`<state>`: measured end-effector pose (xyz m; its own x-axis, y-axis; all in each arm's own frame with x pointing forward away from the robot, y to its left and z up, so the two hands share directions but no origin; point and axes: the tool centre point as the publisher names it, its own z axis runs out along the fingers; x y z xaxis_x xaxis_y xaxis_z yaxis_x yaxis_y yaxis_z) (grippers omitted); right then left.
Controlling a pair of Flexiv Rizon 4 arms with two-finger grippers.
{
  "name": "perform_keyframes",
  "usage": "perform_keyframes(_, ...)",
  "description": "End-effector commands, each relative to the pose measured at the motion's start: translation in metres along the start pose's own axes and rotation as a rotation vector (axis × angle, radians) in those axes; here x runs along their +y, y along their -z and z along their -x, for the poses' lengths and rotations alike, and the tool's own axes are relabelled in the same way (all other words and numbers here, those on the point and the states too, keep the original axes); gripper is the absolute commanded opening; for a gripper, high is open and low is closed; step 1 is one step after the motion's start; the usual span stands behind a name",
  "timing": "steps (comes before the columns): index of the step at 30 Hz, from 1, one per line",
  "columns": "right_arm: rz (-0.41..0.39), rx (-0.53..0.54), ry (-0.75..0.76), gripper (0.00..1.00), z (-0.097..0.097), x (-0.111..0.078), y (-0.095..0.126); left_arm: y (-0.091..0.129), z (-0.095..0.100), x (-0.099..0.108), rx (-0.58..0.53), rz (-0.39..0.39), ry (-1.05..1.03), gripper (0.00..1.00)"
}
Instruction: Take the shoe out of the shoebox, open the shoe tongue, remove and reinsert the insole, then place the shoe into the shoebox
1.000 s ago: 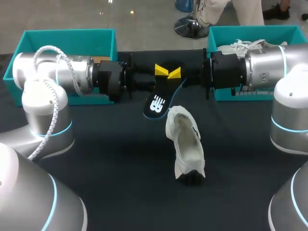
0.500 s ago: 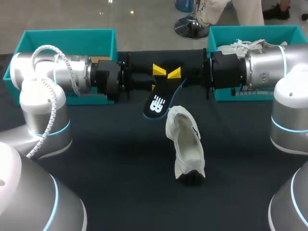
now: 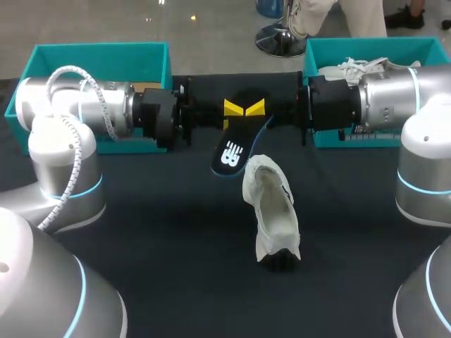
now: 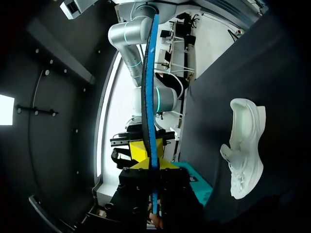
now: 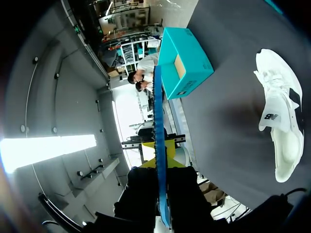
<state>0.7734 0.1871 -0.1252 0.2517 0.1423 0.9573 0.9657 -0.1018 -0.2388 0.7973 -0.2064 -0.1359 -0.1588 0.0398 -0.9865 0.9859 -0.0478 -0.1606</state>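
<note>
now, feed the insole back in without losing it

you have the insole (image 3: 229, 151) out of the shoe and hanging in the air over the middle of the table (image 3: 141, 232). it is caught at its upper end, where the two grippers meet tip to tip. the left gripper (image 3: 232, 108) is pinching the insole from one side, and the right gripper (image 3: 255, 107) is pinching it from the other. in both wrist views the blue edge runs straight out from between the fingers.

the shoe (image 3: 271, 211) lies free on the table just in front of the insole's lower end. its opening faces up and its heel is nearest the camera. nothing holds it.

my judgement is that two hands on one thin, bendy insole leaves no hand for the shoe. let one gripper go only once you trust the other's hold. then send the free gripper down to steady the shoe at the heel or collar, or it will likely skate away when pushed. lead with the toe end of the insole, angled low into the opening, and slide it forward rather than pressing down. watch that the tongue does not fold in under it.
</note>
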Motion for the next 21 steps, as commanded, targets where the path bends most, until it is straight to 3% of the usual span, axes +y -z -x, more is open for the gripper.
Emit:
perform_keyframes(1,0.002,0.0,0.0,0.0,-0.001,0.0,-0.002,-0.003,-0.001,-0.002,0.0,-0.005,0.0,0.0)
perform_keyframes(7,0.002,0.0,0.0,0.0,-0.001,0.0,-0.002,0.002,0.0,-0.003,0.001,-0.01,0.003,0.0)
perform_keyframes(8,0.002,0.0,0.0,0.36,-0.001,0.0,-0.002,0.003,0.0,-0.003,0.001,-0.012,0.003,0.0)
perform_keyframes(9,0.002,0.0,0.0,0.85,-0.001,0.0,-0.002,0.004,0.0,-0.003,0.001,-0.013,0.004,0.0)
perform_keyframes(10,0.022,-0.015,-0.001,1.0,-0.001,0.001,0.001,0.005,0.0,-0.003,0.003,-0.016,0.006,0.0)
perform_keyframes(15,0.108,-0.042,0.004,1.0,-0.008,-0.001,0.023,0.013,-0.001,-0.004,0.009,-0.03,0.019,0.0)
perform_keyframes(21,0.203,-0.208,0.027,1.0,-0.022,0.0,0.055,0.019,-0.001,-0.01,0.017,-0.084,0.036,0.0)
